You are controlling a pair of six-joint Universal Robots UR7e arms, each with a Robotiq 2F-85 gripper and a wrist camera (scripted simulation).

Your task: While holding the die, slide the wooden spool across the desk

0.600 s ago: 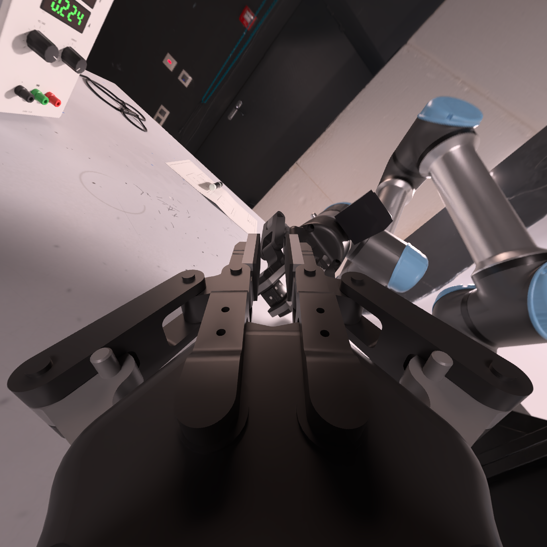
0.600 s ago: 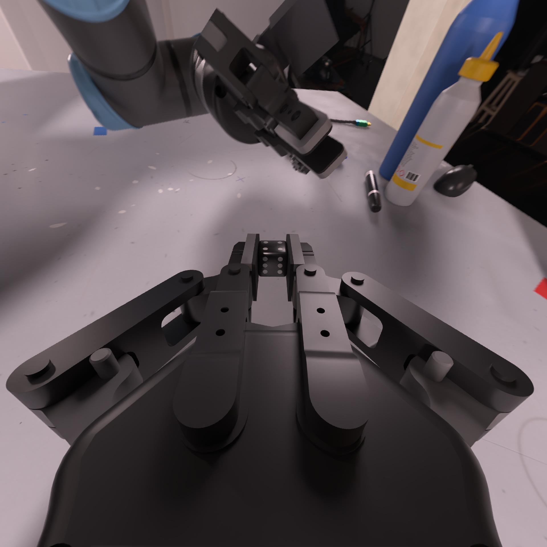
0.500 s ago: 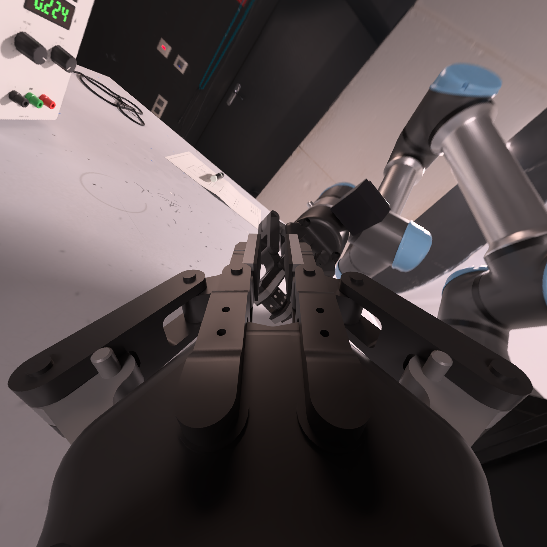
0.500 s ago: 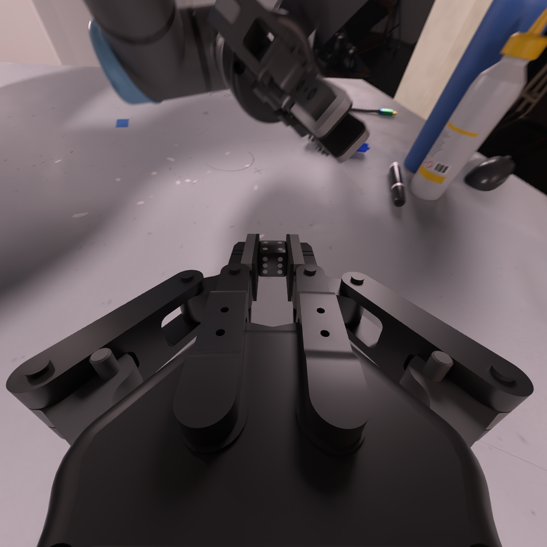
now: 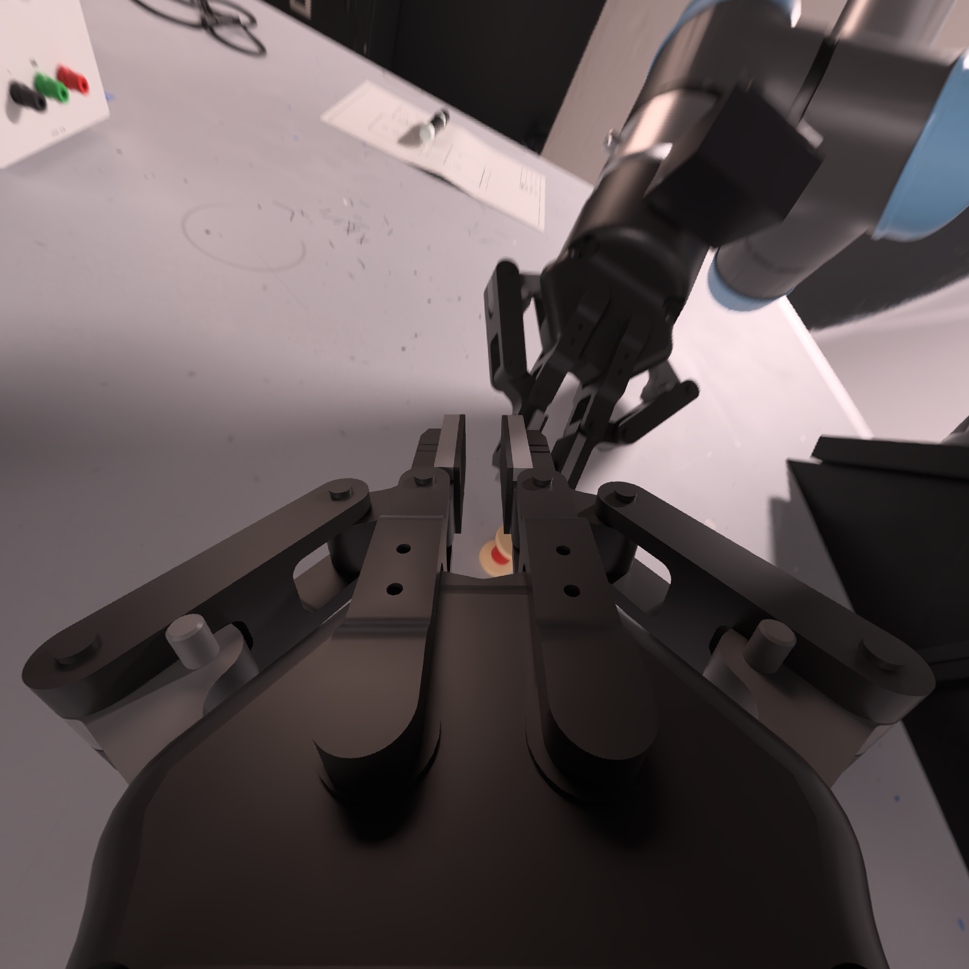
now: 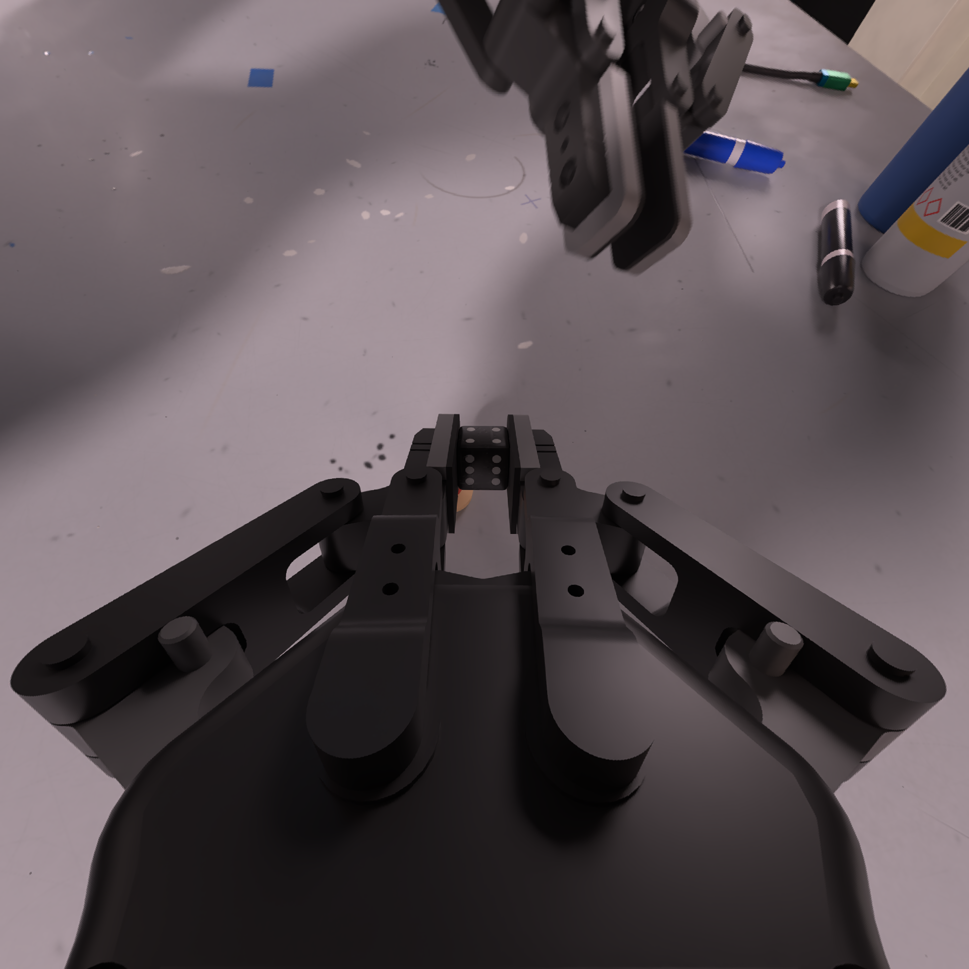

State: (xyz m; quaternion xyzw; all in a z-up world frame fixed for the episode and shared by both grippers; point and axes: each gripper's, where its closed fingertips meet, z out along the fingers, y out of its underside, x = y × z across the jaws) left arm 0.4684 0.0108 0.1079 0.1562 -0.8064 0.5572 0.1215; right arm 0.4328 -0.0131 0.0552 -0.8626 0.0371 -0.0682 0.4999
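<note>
Scanning the left wrist view from left to right: white instrument box (image 5: 47, 89) with black, green and red sockets, cut off at the frame edge, its small print too blurred to make out. Cable loops (image 5: 220, 26) lay behind it. A printed sheet (image 5: 472, 162) carried a small cylindrical item, blurred. Pencil circle and scratch marks showed on the grey worktop (image 5: 210, 367).

Left gripper (image 5: 482, 445): jaws nearly closed, a narrow gap between them, nothing held. Through that gap, low down, the wooden spool (image 5: 495, 558) with red thread lay on the worktop. Only this view showed the spool clearly. Right gripper (image 5: 571, 445) reached in from the right, motion-blurred, its tips hidden behind the left fingers.

Right wrist view, left to right: blue tape square (image 6: 260, 77), pale flecks, dark spots. Right gripper (image 6: 482, 445) had its jaws clamped on the black die (image 6: 483, 456), white pips facing the camera. Below the die, a tan and red sliver peeked beside the left finger, mostly hidden. The left gripper (image 6: 621, 236) hung above, blurred. Further right: blue marker (image 6: 739, 152), green-tipped cable (image 6: 833, 79), small black cylinder (image 6: 835, 251), and a white bottle (image 6: 912, 246) with yellow band and barcode label, cut off by the frame. This clutter was seen only here.
</note>
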